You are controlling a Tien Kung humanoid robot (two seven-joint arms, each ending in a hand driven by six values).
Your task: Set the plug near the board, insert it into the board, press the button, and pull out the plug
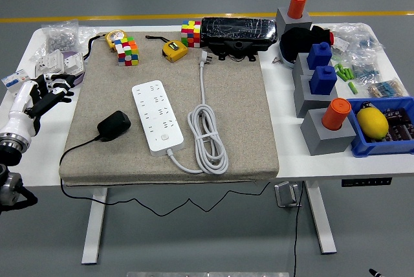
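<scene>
Plug: black adapter plug (114, 125), blocky with rounded corners, lying flat just left of the board and apart from it; its thin black cord runs from its lower left.
Board: white power strip (157, 116), long and flat, lying slightly slanted, upper end tipped left; several rows of sockets face up, all free.
Button: small round switch (165, 138) on the board's top face, near its lower end.
Board's cable: white, coiled in loops (207, 139) just right of the board.

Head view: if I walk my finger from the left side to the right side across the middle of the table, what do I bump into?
Robot's left hand → black plug → white power strip → coiled white cable → orange cylinder on a grey block → yellow lemon in the blue bin.
</scene>
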